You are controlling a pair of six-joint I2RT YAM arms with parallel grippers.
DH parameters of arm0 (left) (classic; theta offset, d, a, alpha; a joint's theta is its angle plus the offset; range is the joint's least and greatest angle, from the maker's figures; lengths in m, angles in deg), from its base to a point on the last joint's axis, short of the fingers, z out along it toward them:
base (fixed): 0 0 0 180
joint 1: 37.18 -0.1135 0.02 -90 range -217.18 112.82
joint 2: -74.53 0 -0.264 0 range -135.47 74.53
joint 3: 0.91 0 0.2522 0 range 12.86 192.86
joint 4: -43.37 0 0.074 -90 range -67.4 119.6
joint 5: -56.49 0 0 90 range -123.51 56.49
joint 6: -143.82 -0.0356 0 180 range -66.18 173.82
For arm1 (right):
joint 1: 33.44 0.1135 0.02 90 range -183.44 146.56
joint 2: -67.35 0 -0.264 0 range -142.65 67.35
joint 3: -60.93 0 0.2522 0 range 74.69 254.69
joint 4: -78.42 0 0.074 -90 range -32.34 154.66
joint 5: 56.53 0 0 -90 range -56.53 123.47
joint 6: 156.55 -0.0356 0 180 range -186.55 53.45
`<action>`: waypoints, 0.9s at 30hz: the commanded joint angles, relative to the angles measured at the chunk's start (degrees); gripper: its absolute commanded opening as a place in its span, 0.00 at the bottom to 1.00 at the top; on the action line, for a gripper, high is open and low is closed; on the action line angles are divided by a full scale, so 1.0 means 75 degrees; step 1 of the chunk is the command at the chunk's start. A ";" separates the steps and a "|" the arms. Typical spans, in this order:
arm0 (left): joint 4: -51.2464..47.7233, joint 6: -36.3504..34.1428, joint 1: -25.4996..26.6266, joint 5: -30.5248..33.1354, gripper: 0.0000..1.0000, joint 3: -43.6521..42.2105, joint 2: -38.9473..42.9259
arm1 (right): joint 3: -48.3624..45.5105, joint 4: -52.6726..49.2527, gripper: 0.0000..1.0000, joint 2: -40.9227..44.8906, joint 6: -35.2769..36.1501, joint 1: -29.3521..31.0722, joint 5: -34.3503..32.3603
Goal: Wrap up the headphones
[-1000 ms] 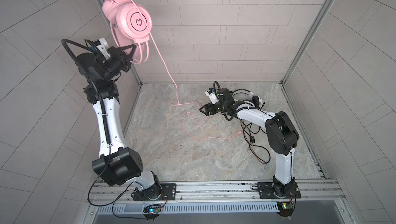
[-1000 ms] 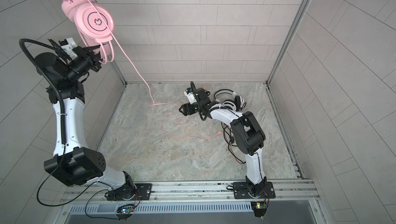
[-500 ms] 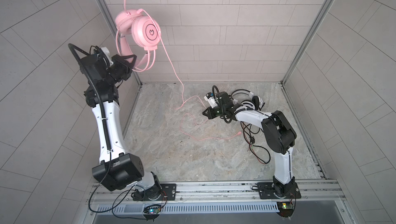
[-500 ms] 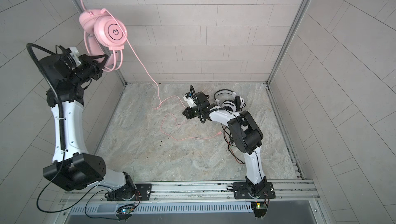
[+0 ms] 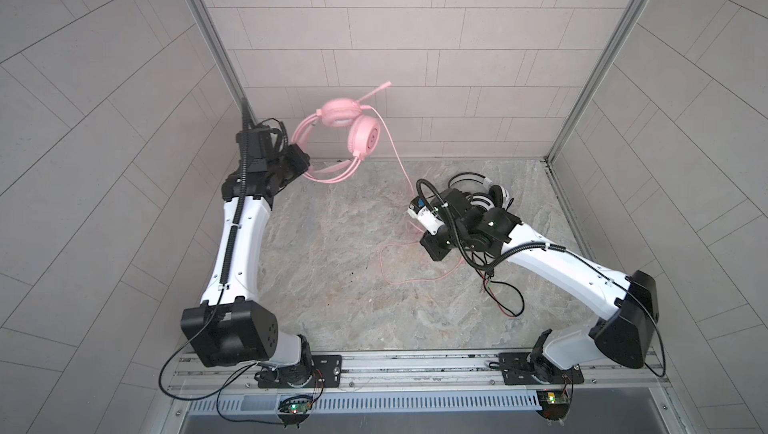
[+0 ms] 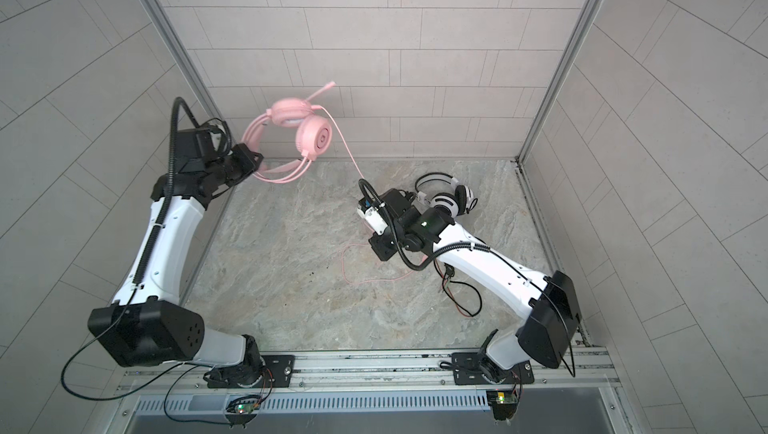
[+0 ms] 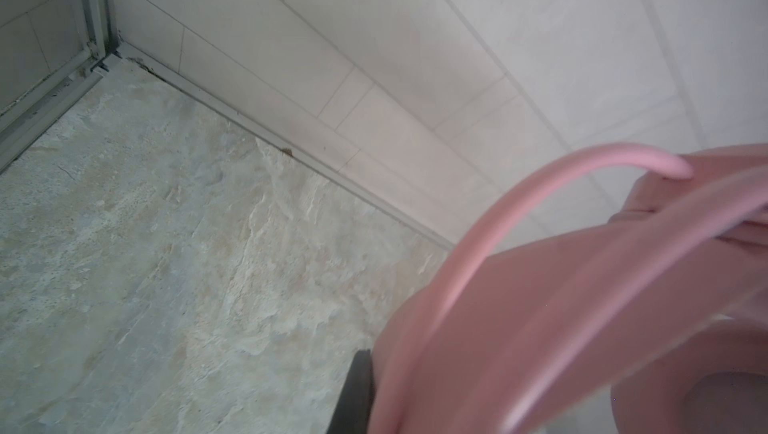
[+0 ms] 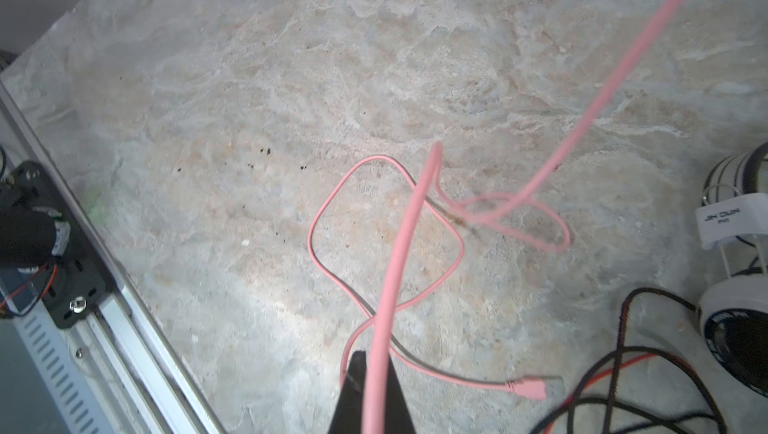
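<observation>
The pink headphones hang in the air near the back-left corner, and my left gripper is shut on their headband. In the left wrist view the pink band fills the lower right beside one black finger. The pink cable runs down from an ear cup to my right gripper, which is shut on it just above the floor. More pink cable lies in loops, ending in a plug. The white-and-black headphones lie behind the right gripper.
A tangle of black and red cable lies on the stone floor by the right arm. Tiled walls close in the back and both sides. The metal rail with the arm bases runs along the front edge.
My left arm has swung the pink headphones down from high by the wall towards the floor. The right gripper has shut on the pink cable and shifted slightly forward.
</observation>
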 commanded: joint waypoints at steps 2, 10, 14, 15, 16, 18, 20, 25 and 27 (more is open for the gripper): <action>0.0053 -0.0935 0.0728 0.0264 0.00 0.0015 -0.0297 | 0.0534 -0.1046 0.05 0.0956 0.0454 0.0517 -0.1352; 0.0084 -0.1543 0.1155 -0.0601 0.00 -0.0238 -0.0802 | 0.1725 -0.1746 0.05 0.1479 0.0709 0.0463 -0.1598; 0.0302 -0.1768 0.1199 -0.0767 0.00 -0.0657 -0.0630 | 0.1991 -0.1787 0.04 0.1370 0.0843 0.0425 -0.1459; 0.0317 -0.1847 0.1248 -0.0822 0.00 -0.0694 -0.0614 | 0.2077 -0.1807 0.04 0.1329 0.0909 0.0415 -0.1404; 0.0260 -0.1966 0.1282 -0.0793 0.00 -0.0661 -0.0618 | 0.2153 -0.1830 0.04 0.1289 0.0993 0.0415 -0.1401; 0.0148 -0.2076 0.1305 -0.0712 0.00 -0.0601 -0.0618 | 0.2301 -0.1843 0.04 0.1236 0.1187 0.0398 -0.1459; 0.0184 -0.2126 0.1359 -0.0773 0.00 -0.0652 -0.0568 | 0.2368 -0.1753 0.04 0.1198 0.1286 0.0353 -0.1524; 0.0059 -0.2556 0.1956 -0.0858 0.00 -0.0587 -0.0600 | 0.2843 -0.1774 0.04 0.0735 0.1643 0.0274 -0.1524; -0.0157 -0.2822 0.2194 -0.0792 0.00 -0.0480 -0.0655 | 0.3190 -0.1877 0.04 0.0468 0.1859 0.0180 -0.1653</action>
